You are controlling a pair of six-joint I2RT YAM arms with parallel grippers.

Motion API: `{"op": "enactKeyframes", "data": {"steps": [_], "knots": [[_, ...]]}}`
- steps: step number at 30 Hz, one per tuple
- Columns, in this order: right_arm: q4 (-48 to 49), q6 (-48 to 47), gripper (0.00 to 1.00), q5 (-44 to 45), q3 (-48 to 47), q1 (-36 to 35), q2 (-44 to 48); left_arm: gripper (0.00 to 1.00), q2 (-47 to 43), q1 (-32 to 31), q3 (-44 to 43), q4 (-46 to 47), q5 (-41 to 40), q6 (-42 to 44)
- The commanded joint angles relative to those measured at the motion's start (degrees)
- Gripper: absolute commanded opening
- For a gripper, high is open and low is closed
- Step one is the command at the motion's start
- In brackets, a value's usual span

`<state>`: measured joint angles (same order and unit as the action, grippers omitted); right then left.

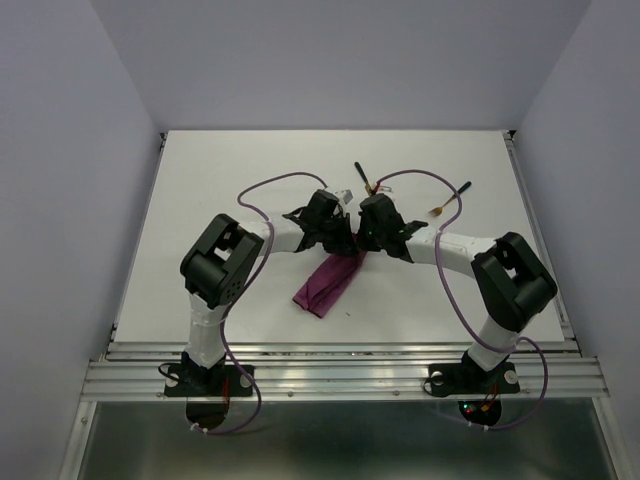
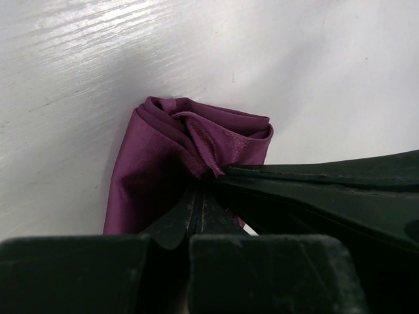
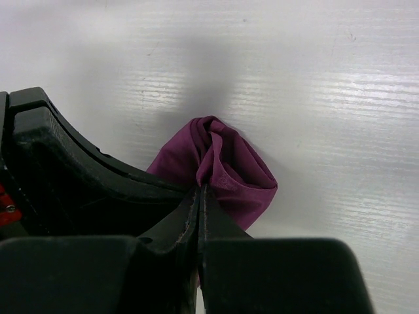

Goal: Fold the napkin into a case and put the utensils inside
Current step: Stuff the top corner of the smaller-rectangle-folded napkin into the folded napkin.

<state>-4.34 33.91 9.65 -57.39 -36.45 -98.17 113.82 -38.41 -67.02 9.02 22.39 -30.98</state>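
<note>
Two arms: bolted at the near edge of the white table (image 1: 220, 170), elbows out, both wrists turned inward to meet at mid-table.
Napkin (image 1: 328, 285): magenta-purple, bunched into a narrow, rumpled strip lying slantwise between the arms, its near end on the table, its far end taken up in the two grips.
Left gripper (image 2: 200, 196): clenched on a gathered fold at the strip's far end, where layers of cloth curl in loose rolls just beyond the fingertips.
Right gripper (image 3: 200, 196): pinched tight on the same end from the other side, just beside its partner.
Middle utensil (image 1: 364, 177): black-handled with a gold end, on the table just beyond the two wrists, outside the cloth.
Right-hand utensil (image 1: 452, 199): same black and gold, farther right, well apart from the cloth.
</note>
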Motion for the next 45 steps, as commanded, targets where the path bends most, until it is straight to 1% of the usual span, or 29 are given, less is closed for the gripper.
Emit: {"op": "enactKeyframes", "data": {"steps": [1, 14, 23, 30, 32, 33, 34, 35, 38, 39, 42, 43, 45], "knots": [[2.3, 0.7, 0.01, -0.3, -2.6, -0.4, -0.8, 0.00, 1.4, -1.0, -1.8, 1.4, 2.3, -0.6], [2.3, 1.4, 0.01, -0.1, -2.0, -0.4, -2.1, 0.00, -0.8, -1.0, -3.2, 0.4, 2.3, 0.0], [2.1, 1.4, 0.01, 0.4, -2.3, -0.4, -2.6, 0.00, -5.6, -1.0, -4.0, -4.5, -0.4, 2.6], [1.8, 1.3, 0.01, 0.4, -2.8, -0.4, -2.7, 0.00, -7.4, -1.0, -4.6, -8.3, -1.6, 4.5], [1.5, 1.2, 0.07, 0.5, -3.0, -0.4, -2.3, 0.00, -7.6, -1.0, -4.5, -8.9, -1.9, 4.7], [1.4, 1.2, 0.13, 0.5, -3.0, -0.4, -2.0, 0.00, -7.6, -1.0, -4.3, -8.9, -1.9, 4.8], [1.3, 1.2, 0.17, 0.5, -3.0, -0.4, -1.7, 0.00, -7.7, -1.0, -4.1, -8.9, -1.9, 4.8], [1.0, 1.2, 0.25, 0.8, -3.0, -0.4, -0.9, 0.00, -8.0, -1.0, -3.9, -8.9, -2.0, 4.7], [0.4, 1.0, 0.34, 1.6, -3.0, -0.4, 1.1, 0.00, -8.4, -1.0, -3.5, -8.9, -2.2, 4.9], [0.3, 1.0, 0.40, 1.9, -3.0, -0.4, 1.7, 0.00, -8.6, -1.0, -3.2, -8.9, -2.4, 4.8], [-0.7, 0.5, 0.50, 2.9, -2.9, -0.4, 3.6, 0.00, -9.8, -0.9, -2.8, -8.9, -3.1, 5.0], [-1.1, 0.5, 0.52, 3.4, -2.7, -0.4, 4.0, 0.00, -10.5, -0.9, -2.7, -10.4, -3.3, 5.0], [-1.4, 0.5, 0.56, 3.6, -1.9, -0.4, 5.0, 0.00, -11.3, -0.7, -2.3, -10.5, -3.5, 5.1]]}}
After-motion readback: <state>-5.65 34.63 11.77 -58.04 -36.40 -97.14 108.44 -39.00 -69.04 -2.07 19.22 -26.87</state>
